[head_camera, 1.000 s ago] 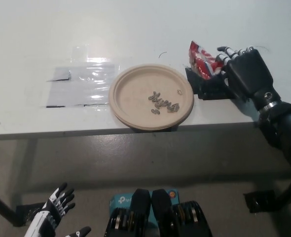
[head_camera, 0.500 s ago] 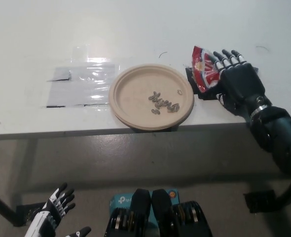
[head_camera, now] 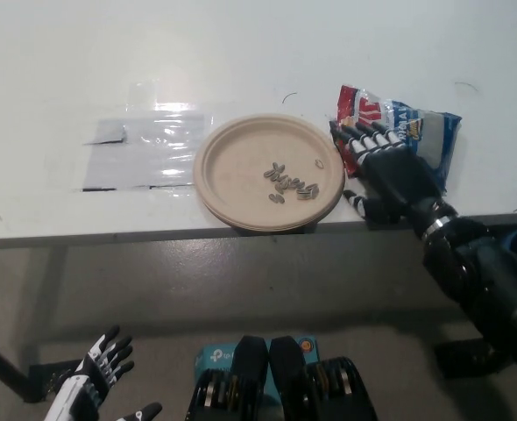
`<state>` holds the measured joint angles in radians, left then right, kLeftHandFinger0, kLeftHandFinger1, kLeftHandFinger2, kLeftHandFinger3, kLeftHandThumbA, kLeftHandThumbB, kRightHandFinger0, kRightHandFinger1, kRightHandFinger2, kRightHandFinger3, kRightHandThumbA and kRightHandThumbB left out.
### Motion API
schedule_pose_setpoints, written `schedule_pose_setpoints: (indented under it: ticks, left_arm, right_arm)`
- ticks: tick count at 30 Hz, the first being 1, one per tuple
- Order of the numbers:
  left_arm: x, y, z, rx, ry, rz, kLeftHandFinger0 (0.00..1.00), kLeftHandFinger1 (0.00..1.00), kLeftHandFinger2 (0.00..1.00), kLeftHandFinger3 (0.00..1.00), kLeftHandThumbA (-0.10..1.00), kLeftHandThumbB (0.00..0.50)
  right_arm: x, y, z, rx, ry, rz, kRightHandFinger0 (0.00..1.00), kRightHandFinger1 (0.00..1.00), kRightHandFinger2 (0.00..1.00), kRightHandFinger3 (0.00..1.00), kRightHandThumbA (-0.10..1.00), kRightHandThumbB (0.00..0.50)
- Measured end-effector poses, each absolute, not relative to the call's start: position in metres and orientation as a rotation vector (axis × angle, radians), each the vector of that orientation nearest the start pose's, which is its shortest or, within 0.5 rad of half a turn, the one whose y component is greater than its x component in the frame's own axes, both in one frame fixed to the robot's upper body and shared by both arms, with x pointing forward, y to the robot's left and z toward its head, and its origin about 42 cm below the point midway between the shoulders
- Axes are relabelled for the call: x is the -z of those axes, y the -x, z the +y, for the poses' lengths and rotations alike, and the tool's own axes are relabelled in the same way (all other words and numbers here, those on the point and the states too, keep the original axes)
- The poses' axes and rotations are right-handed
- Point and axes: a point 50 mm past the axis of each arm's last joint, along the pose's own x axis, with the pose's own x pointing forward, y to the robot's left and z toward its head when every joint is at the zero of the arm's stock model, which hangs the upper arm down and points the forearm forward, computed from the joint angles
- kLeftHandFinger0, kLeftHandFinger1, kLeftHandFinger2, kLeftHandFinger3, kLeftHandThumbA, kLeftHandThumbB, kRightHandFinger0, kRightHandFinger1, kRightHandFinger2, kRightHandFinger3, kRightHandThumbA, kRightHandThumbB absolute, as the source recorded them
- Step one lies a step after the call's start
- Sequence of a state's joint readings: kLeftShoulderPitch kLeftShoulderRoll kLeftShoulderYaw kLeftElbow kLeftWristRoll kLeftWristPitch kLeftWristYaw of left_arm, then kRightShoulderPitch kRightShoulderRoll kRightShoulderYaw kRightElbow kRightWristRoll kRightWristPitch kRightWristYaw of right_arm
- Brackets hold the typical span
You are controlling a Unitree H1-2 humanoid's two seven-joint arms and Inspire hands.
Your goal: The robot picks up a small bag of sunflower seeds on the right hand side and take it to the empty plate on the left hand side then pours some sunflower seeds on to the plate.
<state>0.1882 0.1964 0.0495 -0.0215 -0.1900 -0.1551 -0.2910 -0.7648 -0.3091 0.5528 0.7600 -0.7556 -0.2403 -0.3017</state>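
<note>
Since the earlier frames the bag has been released and the black right hand [head_camera: 390, 171] drawn back toward the surface edge. The white left hand [head_camera: 96, 373] rests low, fingers spread. The round beige paper plate [head_camera: 232, 171] carries a few seeds [head_camera: 289, 182]. The red-and-blue seed bag [head_camera: 412, 132] lies flat beside it, just beyond the fingertips. The right hand is open, holding nothing. A slow, straight retreat would leave the bag undisturbed.
</note>
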Motion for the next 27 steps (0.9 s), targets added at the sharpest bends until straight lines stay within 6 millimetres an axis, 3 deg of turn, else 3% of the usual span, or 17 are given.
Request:
schedule_pose_setpoints:
  ticks: [7, 8, 9, 11, 12, 13, 16, 19, 23, 27]
  left_arm:
    - [-0.075, -0.215, 0.286, 0.2, -0.018, 0.005, 1.0, 1.0, 1.0, 1.0, 1.0, 0.312]
    - [-0.074, -0.215, 0.286, 0.2, -0.018, 0.006, 1.0, 1.0, 1.0, 1.0, 1.0, 0.311]
    - [-0.074, -0.215, 0.286, 0.2, -0.017, 0.006, 1.0, 1.0, 1.0, 1.0, 1.0, 0.31]
    - [-0.074, -0.215, 0.286, 0.2, -0.017, 0.008, 1.0, 1.0, 1.0, 1.0, 1.0, 0.309]
    - [-0.074, -0.215, 0.286, 0.2, -0.017, 0.008, 1.0, 1.0, 1.0, 1.0, 1.0, 0.309]
    - [-0.074, -0.215, 0.286, 0.2, -0.017, 0.008, 1.0, 1.0, 1.0, 1.0, 1.0, 0.31]
    - [-0.074, -0.215, 0.286, 0.199, -0.017, 0.009, 1.0, 1.0, 1.0, 1.0, 1.0, 0.311]
    - [-0.074, -0.216, 0.285, 0.199, -0.016, 0.01, 1.0, 1.0, 1.0, 1.0, 1.0, 0.324]
    - [-0.074, -0.216, 0.285, 0.198, -0.014, 0.011, 1.0, 1.0, 1.0, 1.0, 1.0, 0.305]
    - [-0.073, -0.215, 0.285, 0.196, -0.012, 0.012, 1.0, 1.0, 1.0, 1.0, 1.0, 0.302]
  right_arm:
    - [-0.189, -0.462, -0.188, -0.35, 1.233, -0.521, 1.0, 1.0, 1.0, 1.0, 0.78, 0.5]
    - [-0.193, -0.456, -0.189, -0.356, 1.224, -0.529, 1.0, 1.0, 1.0, 1.0, 0.95, 0.463]
    - [-0.196, -0.452, -0.191, -0.36, 1.22, -0.532, 1.0, 1.0, 1.0, 1.0, 1.0, 0.469]
    - [-0.204, -0.444, -0.192, -0.362, 1.204, -0.552, 1.0, 1.0, 1.0, 1.0, 1.0, 0.415]
    - [-0.208, -0.441, -0.193, -0.361, 1.199, -0.561, 1.0, 1.0, 1.0, 1.0, 1.0, 0.415]
    - [-0.212, -0.438, -0.194, -0.358, 1.191, -0.572, 1.0, 1.0, 1.0, 1.0, 1.0, 0.369]
    - [-0.222, -0.423, -0.195, -0.348, 1.156, -0.61, 1.0, 1.0, 1.0, 1.0, 1.0, 0.348]
    - [-0.219, -0.391, -0.189, -0.369, 1.095, -0.65, 1.0, 1.0, 1.0, 1.0, 1.0, 0.339]
    - [-0.2, -0.342, -0.178, -0.401, 0.991, -0.658, 1.0, 1.0, 1.0, 1.0, 1.0, 0.31]
    - [-0.159, -0.269, -0.162, -0.406, 0.8, -0.571, 1.0, 1.0, 1.0, 1.0, 1.0, 0.266]
